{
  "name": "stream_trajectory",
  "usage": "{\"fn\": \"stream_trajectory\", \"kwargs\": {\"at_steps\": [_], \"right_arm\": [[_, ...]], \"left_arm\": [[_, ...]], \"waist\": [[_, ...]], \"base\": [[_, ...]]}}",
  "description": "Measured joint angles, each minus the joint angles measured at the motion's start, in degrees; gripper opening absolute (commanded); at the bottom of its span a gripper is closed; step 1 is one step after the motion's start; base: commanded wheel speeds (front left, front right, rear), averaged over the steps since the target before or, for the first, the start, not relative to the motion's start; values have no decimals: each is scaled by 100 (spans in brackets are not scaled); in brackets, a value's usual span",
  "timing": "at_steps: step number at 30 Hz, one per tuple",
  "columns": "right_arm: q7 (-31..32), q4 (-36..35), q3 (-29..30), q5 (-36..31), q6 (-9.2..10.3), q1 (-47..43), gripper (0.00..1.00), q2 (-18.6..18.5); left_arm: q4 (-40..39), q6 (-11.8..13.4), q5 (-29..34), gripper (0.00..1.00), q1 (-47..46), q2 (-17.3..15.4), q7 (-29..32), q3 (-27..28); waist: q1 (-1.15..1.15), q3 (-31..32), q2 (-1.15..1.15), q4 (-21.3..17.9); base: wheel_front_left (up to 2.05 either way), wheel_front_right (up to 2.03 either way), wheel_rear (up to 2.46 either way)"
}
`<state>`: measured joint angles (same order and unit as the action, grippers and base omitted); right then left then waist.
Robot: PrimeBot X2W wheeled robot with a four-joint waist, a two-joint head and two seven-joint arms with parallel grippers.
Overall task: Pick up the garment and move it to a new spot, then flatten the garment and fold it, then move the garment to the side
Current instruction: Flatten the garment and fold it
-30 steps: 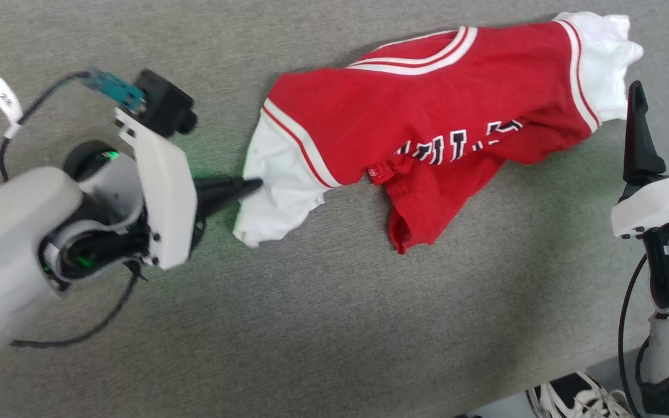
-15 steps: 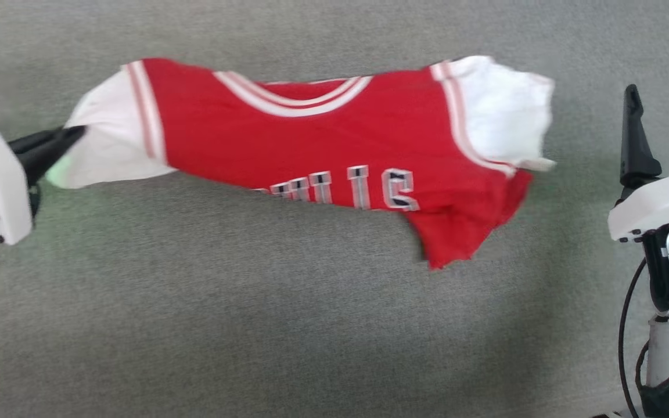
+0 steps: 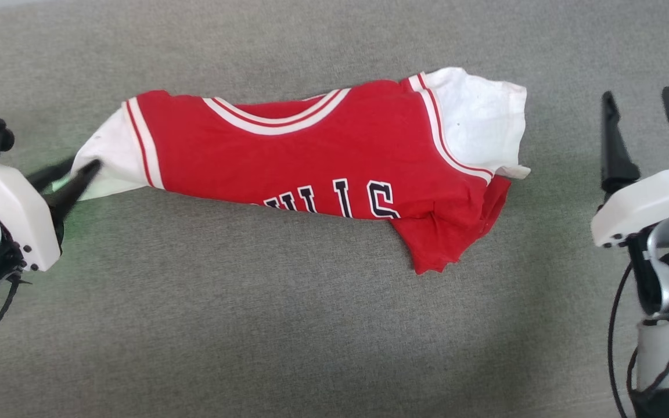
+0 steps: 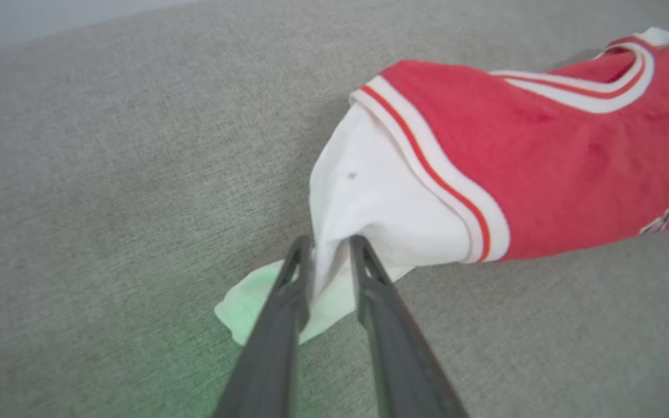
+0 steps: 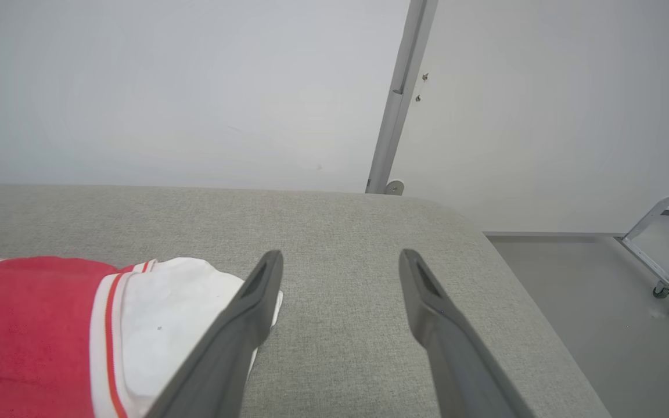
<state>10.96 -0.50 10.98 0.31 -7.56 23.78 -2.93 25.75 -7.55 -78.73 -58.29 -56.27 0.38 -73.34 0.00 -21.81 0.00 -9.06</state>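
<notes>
Garment (image 3: 311,151) now settled flatter, lettering (image 3: 334,200) partly folded under; left hand (image 3: 85,163) loosely parted around its sleeve (image 3: 108,154), right hand (image 3: 637,96) spread.

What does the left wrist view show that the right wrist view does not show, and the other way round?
Left wrist view: the left gripper, its fingers slightly apart with the edge of one white sleeve between them, and the striped neckline of the garment. Right wrist view: the right gripper, fingers wide apart, beside the other sleeve, plus a pale wall, a metal post and the floor. Both: the red garment lying on the grey padded surface.
</notes>
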Motion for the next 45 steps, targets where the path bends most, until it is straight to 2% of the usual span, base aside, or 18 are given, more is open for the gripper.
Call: {"fn": "stream_trajectory", "kwargs": {"at_steps": [5, 7, 10, 13, 18, 23, 26, 29, 35, 36, 37, 38, 42, 45], "right_arm": [[230, 122, -193, -130, 0, -35, 100, -27], [387, 249, -260, -103, 0, -12, 100, -119], [722, 495, -342, 24, 0, 93, 100, -309], [1171, 787, -458, 97, -1, 281, 100, -621], [2034, 1200, -748, 327, 0, 794, 100, -1220], [2848, 1536, -984, 636, 0, 1323, 100, -1696], [3253, 1672, -1165, 861, 0, 1517, 100, -1864], [3483, 1769, -1224, 913, 0, 1708, 100, -2039], [3956, 1894, -1173, 838, 2, 1967, 100, -2037], [4099, 1875, -1118, 837, 5, 1990, 44, -1995], [4176, 1862, -1087, 835, 5, 2011, 16, -1951], [4224, 1844, -1054, 821, 5, 2028, 0, -1893], [4333, 1727, -967, 734, -1, 2040, 0, -1674], [4384, 1661, -968, 715, -2, 2101, 0, -1568]], "left_arm": [[322, 0, 272, 100, 196, 68, -1068, 3], [521, 0, 359, 100, 378, 198, -1397, 38], [682, 0, 452, 100, 623, 520, -1524, 397], [593, 63, 1087, 100, 886, 836, -1530, 1489], [-152, 267, 2585, 100, 2166, 1443, -1534, 3310], [-1067, 223, 3762, 100, 3327, 2079, -1536, 4993], [-1467, 90, 4179, 100, 3880, 2440, -1536, 5568], [-1740, 40, 4445, 100, 4143, 2660, -1536, 6062], [-2271, 22, 4552, 100, 4326, 2688, -1536, 6161], [-2402, 15, 4551, 100, 4307, 2540, -1535, 6123], [-2475, 15, 4551, 100, 4252, 2446, -1536, 6088], [-2544, 15, 4552, 100, 4162, 2318, -1536, 6030], [-2769, 7, 4623, 100, 3505, 1522, -1536, 5603], [-2848, 5, 4372, 100, 2792, 748, -1537, 4825]], "waist": [[0, 155, 0, 125], [0, 210, 0, 221], [0, 261, 0, 401], [0, 255, 0, 617], [0, 131, 0, 989], [0, -101, 0, 1315], [0, -252, 0, 1490], [0, -430, 0, 1625], [0, -721, 0, 1778], [0, -765, 0, 1786], [0, -778, 0, 1775], [0, -788, 0, 1756], [0, -838, 0, 1660], [0, -906, 0, 1568]], "base": [[0, 0, 0], [0, 0, 0], [0, 0, 0], [0, 0, 0], [0, 0, 0], [0, 0, 0], [0, 0, 0], [0, 0, 0], [0, 0, 0], [0, 0, 0], [0, 0, 0], [0, 0, 0], [0, 0, 0], [0, 0, 0]]}}
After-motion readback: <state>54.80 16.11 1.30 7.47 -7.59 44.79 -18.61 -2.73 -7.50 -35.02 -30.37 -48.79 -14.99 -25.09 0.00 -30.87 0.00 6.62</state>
